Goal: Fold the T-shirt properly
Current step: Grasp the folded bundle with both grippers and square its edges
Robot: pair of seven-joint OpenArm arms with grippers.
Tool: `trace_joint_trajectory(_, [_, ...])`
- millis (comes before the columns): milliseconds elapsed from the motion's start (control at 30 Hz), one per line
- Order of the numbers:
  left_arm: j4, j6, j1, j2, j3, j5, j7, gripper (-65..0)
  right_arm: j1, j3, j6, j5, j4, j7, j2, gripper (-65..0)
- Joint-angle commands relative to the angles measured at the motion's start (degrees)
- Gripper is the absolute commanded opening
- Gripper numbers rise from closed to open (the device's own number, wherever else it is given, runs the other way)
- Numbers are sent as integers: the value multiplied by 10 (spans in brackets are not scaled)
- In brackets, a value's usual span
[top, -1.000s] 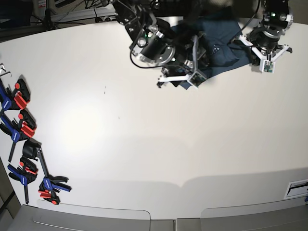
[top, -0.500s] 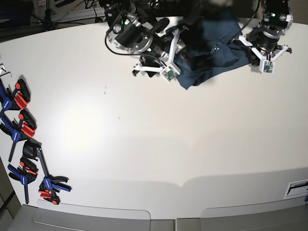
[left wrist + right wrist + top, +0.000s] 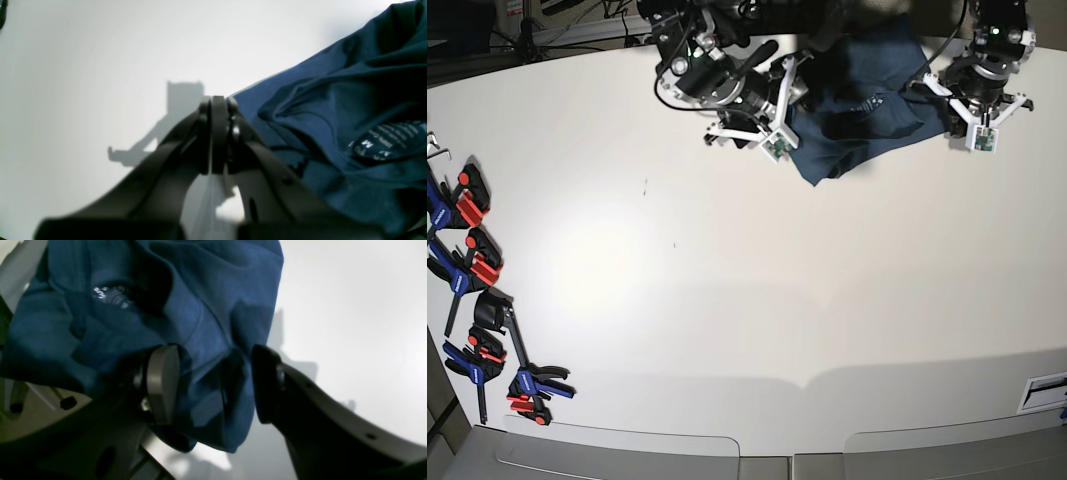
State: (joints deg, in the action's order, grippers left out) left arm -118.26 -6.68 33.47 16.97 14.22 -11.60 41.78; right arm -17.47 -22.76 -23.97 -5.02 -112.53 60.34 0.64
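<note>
Left wrist view: the left gripper [image 3: 213, 140] has its two dark fingers pressed flat together. It hangs above the white table [image 3: 83, 66] and throws a sharp shadow on it. Just to the right of the closed fingers lies the T-shirt [image 3: 333, 110], dark navy, heaped in soft wrinkles. A white printed label [image 3: 387, 140] shows in a fold of it. The nearest cloth edge runs close to the fingertips; whether it touches them or runs in between them cannot be told.

Right wrist view: the right gripper [image 3: 213, 383] stands with its fingers well apart. A bunched fold of the T-shirt [image 3: 206, 323] lies in the gap between the grey pad [image 3: 163, 383] and the dark finger [image 3: 267, 383]. The cloth rests against the grey pad; the fingers are not clamped on it. The label [image 3: 111, 295] shows near the top left, partly in shadow. Bare table [image 3: 350, 306] fills the right side.

Base view: the T-shirt [image 3: 867, 105] lies crumpled at the far edge of the table [image 3: 757, 300], between the two arms. The right gripper [image 3: 787, 115] is at the garment's left edge, the left gripper [image 3: 980, 125] at its right edge. A row of blue and red clamps [image 3: 477, 300] lies along the table's left edge, well apart from the garment.
</note>
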Motion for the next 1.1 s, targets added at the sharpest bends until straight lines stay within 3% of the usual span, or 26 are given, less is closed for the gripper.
trace_joint_trajectory(0, [-10, 2, 0, 4, 2, -1, -16, -650, 3, -1, -3, -21, -10, -14, 3, -325])
trace_joint_trajectory(100, [-10, 2, 0, 4, 2, -1, -16, -650, 3, -1, -27, -63, -10, -9, 3, -361])
trace_joint_trajectory(267, [-10, 2, 0, 4, 2, -1, -16, -650, 3, -1, -46, -124, -10, 11, 4, -589])
trace_joint_trajectory(367, [-10, 2, 0, 4, 2, -1, -16, -650, 3, -1, -46, -151, -10, 23, 6, -650])
trace_joint_trajectory(433, [-10, 2, 0, 4, 2, -1, -16, -650, 3, -1, -49, -172, -10, 29, 6, -650])
trace_joint_trajectory(667, [-10, 2, 0, 4, 2, 0, -16, -650, 3, -1, -130, -306, -10, 95, 6, -650])
trace_joint_trajectory(867, [-10, 2, 0, 4, 2, 0, -15, -650, 3, -1, -138, -333, -10, 113, 6, -650])
trace_joint_trajectory(1067, [-10, 2, 0, 4, 2, 0, -16, -650, 3, -1, -138, -325, -10, 97, 6, -430])
